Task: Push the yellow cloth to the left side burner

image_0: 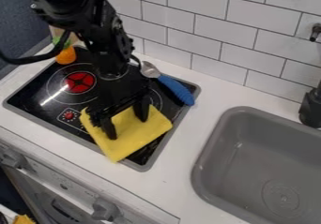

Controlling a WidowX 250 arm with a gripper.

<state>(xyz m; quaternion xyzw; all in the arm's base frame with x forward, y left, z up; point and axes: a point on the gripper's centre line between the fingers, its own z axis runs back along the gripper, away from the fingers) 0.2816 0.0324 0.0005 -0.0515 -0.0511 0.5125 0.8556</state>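
One square of soft yellow cloth point(134, 136), matte and lightly creased, lies at a slant on the glossy black stovetop point(39, 93), close to its near right corner, reaching the near edge. Above it, the claw point(127, 123) stands wide open, its two black fingers well apart and down against the fabric, gripping nothing. One round burner marking with a red centre point(80, 82) lies toward the stovetop's left edge; one small red dial marking point(69, 115) is nearer the near edge. One spoon point(175, 89), with a metal bowl and smooth blue handle, lies at the far right corner. One orange toy vegetable point(65, 55) with a green top sits by the far left corner. The white bench point(180, 145) holds one rounded grey sink point(241, 148).
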